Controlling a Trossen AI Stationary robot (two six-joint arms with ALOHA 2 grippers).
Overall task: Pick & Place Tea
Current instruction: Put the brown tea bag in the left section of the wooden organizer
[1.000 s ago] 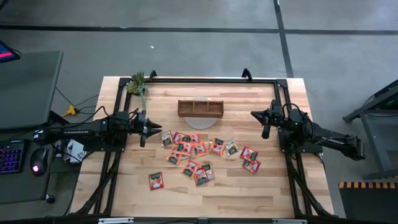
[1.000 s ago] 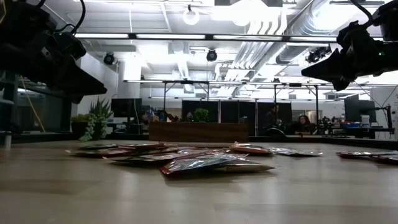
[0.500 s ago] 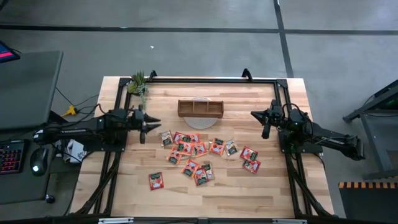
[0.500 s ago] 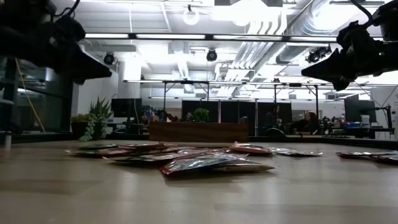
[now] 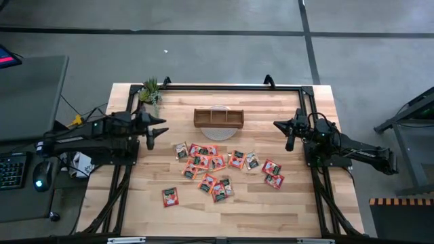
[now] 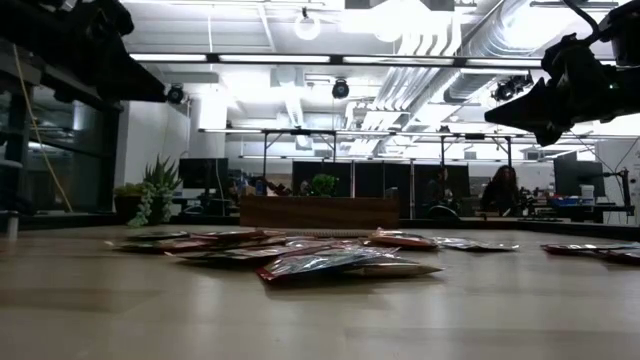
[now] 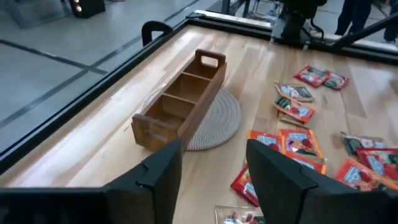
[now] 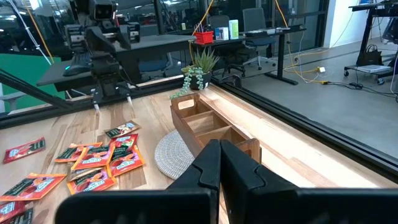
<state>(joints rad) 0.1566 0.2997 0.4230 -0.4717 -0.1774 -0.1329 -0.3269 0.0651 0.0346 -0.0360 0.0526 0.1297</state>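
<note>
Several red and orange tea sachets [image 5: 215, 166] lie flat on the wooden table's middle; one [image 5: 169, 196] lies apart toward the near side and two [image 5: 272, 174] toward the right. My left gripper [image 5: 157, 132] hangs open above the table, left of the sachets, with nothing between its fingers [image 7: 214, 162]. My right gripper [image 5: 288, 132] waits shut above the table's right side [image 8: 219, 163], clear of everything.
A brown wooden three-compartment tray [image 5: 218, 118] stands on a round woven mat [image 7: 221, 118] at the far middle. A small potted plant [image 5: 150, 91] sits at the far left corner. A black frame [image 5: 224, 86] runs along the table's edges.
My left gripper has risen well above the table and tipped up somewhat, still slanting down, drawing a little toward the table's far left. Its fingers stand wider apart than before. The sachets have not moved.
</note>
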